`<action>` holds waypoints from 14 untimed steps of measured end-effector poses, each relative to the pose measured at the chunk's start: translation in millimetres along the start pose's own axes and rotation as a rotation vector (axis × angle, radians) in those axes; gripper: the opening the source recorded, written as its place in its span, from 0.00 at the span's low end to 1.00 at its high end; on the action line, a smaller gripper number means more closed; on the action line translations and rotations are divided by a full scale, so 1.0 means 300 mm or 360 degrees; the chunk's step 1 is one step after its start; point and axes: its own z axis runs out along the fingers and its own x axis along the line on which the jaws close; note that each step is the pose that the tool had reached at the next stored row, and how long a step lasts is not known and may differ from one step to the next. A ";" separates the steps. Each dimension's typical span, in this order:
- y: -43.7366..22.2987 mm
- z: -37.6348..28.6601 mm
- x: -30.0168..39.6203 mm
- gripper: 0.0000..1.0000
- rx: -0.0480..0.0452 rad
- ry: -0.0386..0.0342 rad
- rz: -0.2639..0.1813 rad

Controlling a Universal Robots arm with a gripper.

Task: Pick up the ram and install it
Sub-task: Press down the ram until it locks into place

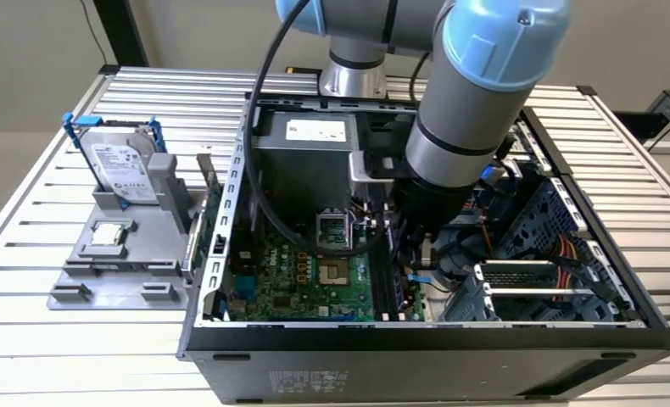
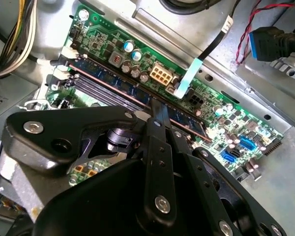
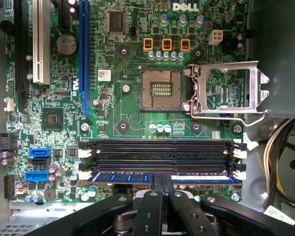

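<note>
The ram is a long blue stick lying along the memory slot nearest my gripper, level with the white latches at both ends. In the second wrist view the ram runs slantwise across the green motherboard. My gripper is down on the stick's middle with its two black fingers close together, side by side along the stick's length. The second wrist view shows the gripper meeting the stick's top edge. In the exterior view my arm reaches down into the open computer case.
Three empty memory slots lie beside the filled one. The processor socket stands open with its metal frame swung aside. Outside the case a grey holder carries a blue-framed hard drive and a small silver chip.
</note>
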 end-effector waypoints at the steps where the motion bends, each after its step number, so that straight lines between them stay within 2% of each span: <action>1: 0.000 0.002 0.000 0.00 0.0000 0.0000 0.0000; 14: 0.000 0.014 0.000 0.00 0.0000 0.0000 0.0000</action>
